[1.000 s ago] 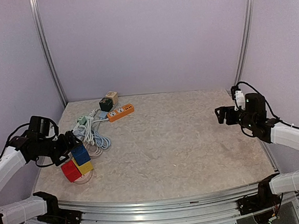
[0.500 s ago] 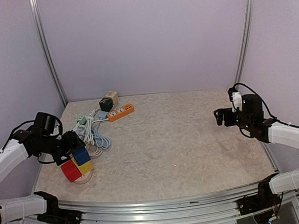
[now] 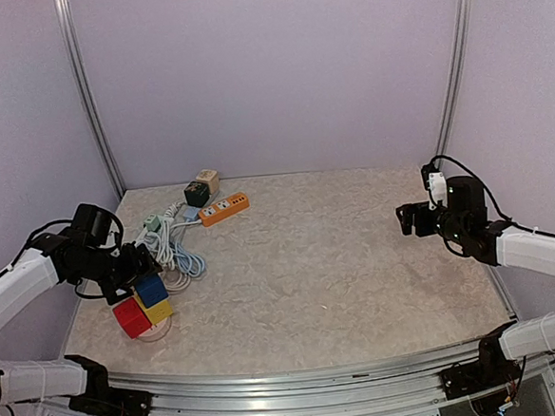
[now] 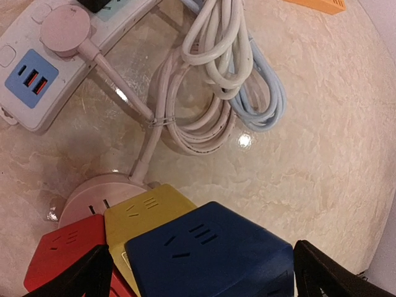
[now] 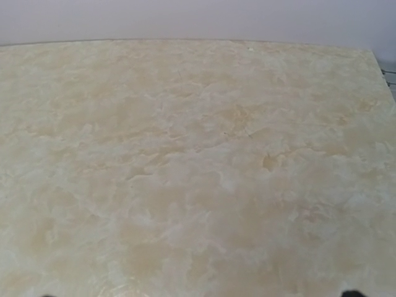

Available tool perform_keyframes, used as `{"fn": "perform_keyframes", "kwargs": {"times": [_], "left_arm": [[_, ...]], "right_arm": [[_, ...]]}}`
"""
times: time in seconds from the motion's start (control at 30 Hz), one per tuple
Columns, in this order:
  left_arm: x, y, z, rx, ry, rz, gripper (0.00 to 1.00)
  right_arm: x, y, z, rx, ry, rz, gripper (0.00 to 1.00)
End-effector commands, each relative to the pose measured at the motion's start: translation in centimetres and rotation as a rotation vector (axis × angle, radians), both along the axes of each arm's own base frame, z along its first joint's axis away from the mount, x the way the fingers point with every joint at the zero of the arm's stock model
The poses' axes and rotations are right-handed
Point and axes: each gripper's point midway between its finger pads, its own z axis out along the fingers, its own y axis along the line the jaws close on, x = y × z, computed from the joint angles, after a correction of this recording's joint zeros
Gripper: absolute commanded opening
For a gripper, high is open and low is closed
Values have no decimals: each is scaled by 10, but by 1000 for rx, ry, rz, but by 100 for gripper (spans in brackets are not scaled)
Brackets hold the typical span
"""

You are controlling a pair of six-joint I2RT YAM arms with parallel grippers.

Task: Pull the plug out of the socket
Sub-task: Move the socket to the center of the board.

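- left jaws spread wide, holding nothing; they hover low over the blue cube (image 4: 210, 260) of a red, yellow and blue socket block at the near left of the bench (image 3: 357, 259)
- round plug (image 4: 65, 29) sits pushed into the white power strip (image 4: 37, 74), just beyond the block; coiled cables (image 4: 216, 93) lie beside it
- right jaws spread, empty, above bare bench at the right

A round pale-pink plug (image 4: 64, 27) sits seated in a white power strip (image 4: 55, 86). The strip lies flat on the counter (image 4: 322, 124), seemingly toward its left side.
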Motion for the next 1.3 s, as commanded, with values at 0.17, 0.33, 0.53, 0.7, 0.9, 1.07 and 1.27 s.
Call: {"fn": "perform_keyframes", "kwargs": {"times": [0.17,0.33,0.53,0.7,0.9,1.07,1.27], "left_arm": [[-2,4,-1,51,30,-8,98],[-4,3,0,49,32,-20,89],[-5,0,2,35,36,-37,71],[-7,-4,6,14,24,-56,58],[-4,-17,14,-40,-14,-109,49],[3,-41,33,-99,-103,-202,47],[12,-68,40,-85,-130,-290,47]], "right_arm": [[-4,3,-6,-14,-5,8,100],[-5,3,-5,-6,-9,5,100],[-6,3,-2,8,-20,3,99],[-7,2,1,6,-27,-3,100],[-7,1,2,7,-32,-9,100],[-7,1,2,8,-33,-13,100],[-7,0,1,6,-32,-14,100]]}}
